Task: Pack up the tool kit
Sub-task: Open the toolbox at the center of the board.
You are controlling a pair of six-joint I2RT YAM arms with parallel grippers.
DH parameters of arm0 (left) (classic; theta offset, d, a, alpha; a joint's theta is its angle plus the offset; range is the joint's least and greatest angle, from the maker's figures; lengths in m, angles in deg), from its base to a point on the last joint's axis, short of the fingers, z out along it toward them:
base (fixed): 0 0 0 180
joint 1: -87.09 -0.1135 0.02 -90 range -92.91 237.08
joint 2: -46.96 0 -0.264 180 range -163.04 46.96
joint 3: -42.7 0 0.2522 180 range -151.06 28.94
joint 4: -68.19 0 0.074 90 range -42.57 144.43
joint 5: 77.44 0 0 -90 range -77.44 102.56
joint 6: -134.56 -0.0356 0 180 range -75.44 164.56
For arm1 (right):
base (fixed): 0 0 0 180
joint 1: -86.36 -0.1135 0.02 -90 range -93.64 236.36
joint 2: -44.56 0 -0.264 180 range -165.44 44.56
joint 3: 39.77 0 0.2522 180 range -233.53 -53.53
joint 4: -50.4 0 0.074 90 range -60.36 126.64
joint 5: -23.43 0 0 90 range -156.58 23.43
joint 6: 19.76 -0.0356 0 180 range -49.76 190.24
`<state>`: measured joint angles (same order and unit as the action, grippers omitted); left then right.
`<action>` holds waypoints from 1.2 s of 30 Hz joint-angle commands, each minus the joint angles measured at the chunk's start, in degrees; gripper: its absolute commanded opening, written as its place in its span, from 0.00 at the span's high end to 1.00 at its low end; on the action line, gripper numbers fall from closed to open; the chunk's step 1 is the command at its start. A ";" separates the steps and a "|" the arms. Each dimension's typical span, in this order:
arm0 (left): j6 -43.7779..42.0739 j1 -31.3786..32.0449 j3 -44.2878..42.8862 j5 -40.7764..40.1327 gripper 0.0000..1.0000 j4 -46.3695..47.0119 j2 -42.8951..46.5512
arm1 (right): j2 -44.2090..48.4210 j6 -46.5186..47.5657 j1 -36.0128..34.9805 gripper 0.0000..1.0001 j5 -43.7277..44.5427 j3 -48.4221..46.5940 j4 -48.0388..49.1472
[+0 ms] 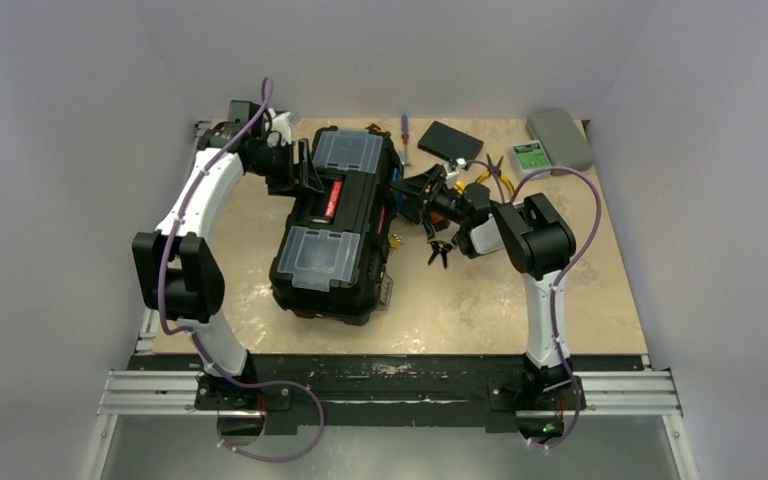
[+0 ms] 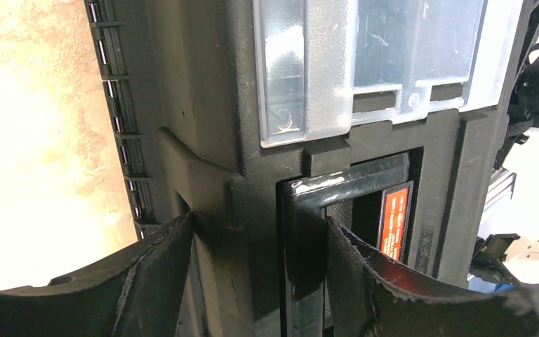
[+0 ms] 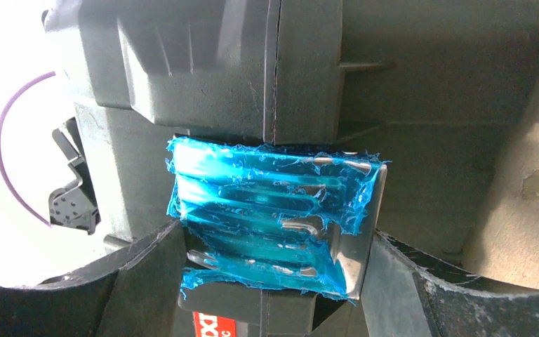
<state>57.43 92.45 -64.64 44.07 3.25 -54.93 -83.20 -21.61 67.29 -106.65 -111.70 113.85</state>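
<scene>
Outwardly toolbox (image 1: 335,225) closed; two clear-lidded compartments (image 1: 348,150), contents not discernible

The toolbox (image 1: 332,228) lies aslant in the left half of the desk (image 1: 480,310), with its handle (image 1: 334,200) on top between a far and a near lid compartment. The left gripper (image 1: 302,172) is at its far left edge, jaws astride the lid beside the handle. The right gripper (image 1: 412,196) is against its right side, jaws either side of a latch (image 3: 274,225). Just right of the toolbox's far end lies a screwdriver (image 1: 404,133), to the right of that a flat box (image 1: 450,141), and in the far right corner a rounded case (image 1: 560,138). A small hand tool (image 1: 438,250) lies just right of the toolbox.
</scene>
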 commanded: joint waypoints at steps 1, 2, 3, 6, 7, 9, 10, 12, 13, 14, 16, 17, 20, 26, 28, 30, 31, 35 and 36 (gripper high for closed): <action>0.29 4.45 2.81 -1.71 0.65 -3.81 -6.24 | 7.03 3.35 -0.97 0.77 0.24 -0.51 0.82; 0.21 4.55 2.67 -2.20 0.66 -4.10 -6.29 | 7.23 3.61 -0.89 0.79 0.52 -0.34 0.37; 0.03 4.64 2.56 -2.72 0.66 -4.25 -6.29 | 7.46 3.88 -0.88 0.82 0.85 -0.14 0.02; -0.31 4.87 2.29 -4.22 0.66 -4.74 -6.21 | 8.34 5.30 -0.79 0.89 1.32 -0.08 -2.28; -0.46 4.91 2.16 -4.66 0.66 -4.95 -6.20 | 8.73 6.20 -0.79 0.90 1.32 -0.16 -3.49; -0.56 5.00 2.01 -5.56 0.66 -5.27 -6.22 | 10.04 8.43 -0.79 0.90 1.95 0.01 -7.29; -0.56 5.01 2.00 -5.88 0.66 -5.33 -6.21 | 10.79 9.59 -0.79 0.92 2.27 0.18 -8.80; -0.64 5.08 1.85 -6.43 0.66 -5.52 -6.26 | 11.85 10.84 -0.69 1.00 3.18 0.62 -10.40; -0.65 5.08 1.83 -6.55 0.66 -5.60 -6.17 | 12.22 11.04 -0.70 1.00 3.46 0.75 -10.71; -0.65 5.09 1.82 -6.71 0.66 -5.64 -6.20 | 12.53 11.20 -0.66 1.00 3.63 0.68 -10.90; -0.80 5.16 1.78 -7.46 0.66 -5.81 -6.22 | 13.53 12.29 -0.70 1.00 4.18 0.65 -13.29; -0.86 5.18 1.74 -7.74 0.66 -5.92 -6.16 | 14.50 13.57 -0.71 1.00 4.70 0.69 -15.20; -0.97 5.42 1.60 -8.90 0.66 -6.19 -6.30 | 17.38 19.67 -0.69 1.00 6.16 0.02 -23.95; -1.30 5.99 1.09 -11.47 0.66 -7.00 -6.51 | 18.10 22.11 -0.67 1.00 7.31 -1.06 -30.81; -1.58 6.48 0.83 -13.68 0.66 -7.51 -6.60 | 18.04 22.13 -0.70 1.00 7.69 -1.22 -31.95; -1.99 7.06 0.51 -16.09 0.67 -8.25 -6.70 | 18.27 22.81 -0.68 1.00 8.34 -1.54 -34.89; -2.05 7.29 0.38 -16.96 0.66 -8.47 -6.81 | 18.44 23.77 -0.70 1.00 8.65 -1.78 -36.48; -2.13 7.70 0.15 -19.55 0.67 -8.94 -6.82 | 18.77 26.07 -0.70 1.00 10.24 -2.87 -42.45; -2.18 7.79 0.15 -19.94 0.67 -9.05 -6.76 | 18.78 26.58 -0.70 1.00 10.65 -3.15 -44.29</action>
<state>57.49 96.19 -68.53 34.56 0.25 -55.26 -67.01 -4.41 67.84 -103.00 -110.83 78.70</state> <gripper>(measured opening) 0.556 0.763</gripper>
